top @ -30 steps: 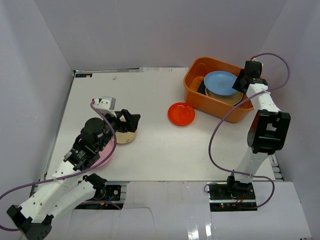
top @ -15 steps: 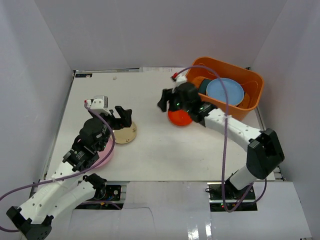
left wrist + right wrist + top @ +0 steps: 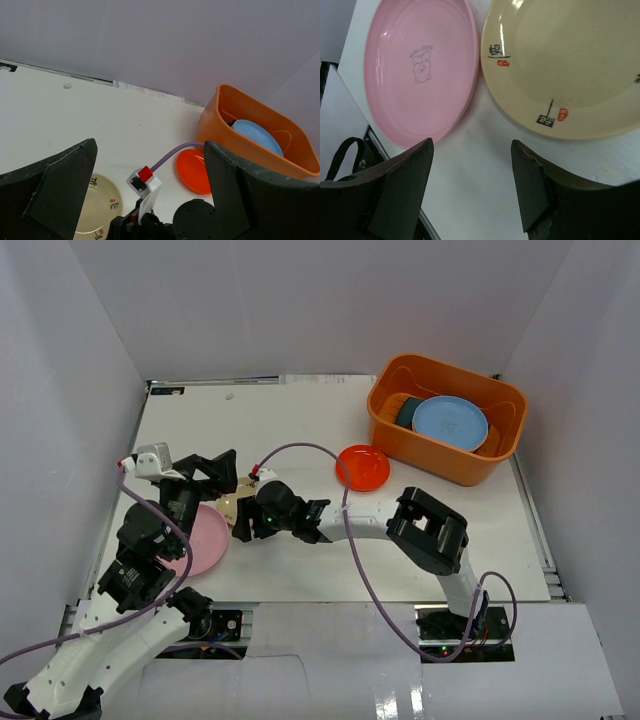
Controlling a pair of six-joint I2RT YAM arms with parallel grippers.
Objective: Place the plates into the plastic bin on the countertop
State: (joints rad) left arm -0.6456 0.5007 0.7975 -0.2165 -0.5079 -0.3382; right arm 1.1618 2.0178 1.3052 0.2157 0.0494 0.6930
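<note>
From here my two arms look like twins: the left arm (image 3: 108,638) and the right arm (image 3: 370,527) both have smooth white shells running between chunky black joint housings. Each ends in two broad, wedge-shaped, matt black fingers (image 3: 405,192). Just behind the left gripper (image 3: 212,470) I see a small white-and-grey camera block (image 3: 152,459), and behind the right gripper (image 3: 243,523) a white bracket (image 3: 149,189) carrying a red plug (image 3: 145,174), with a thin purple cable (image 3: 300,446) looping back from each wrist towards a black base (image 3: 468,618).
</note>
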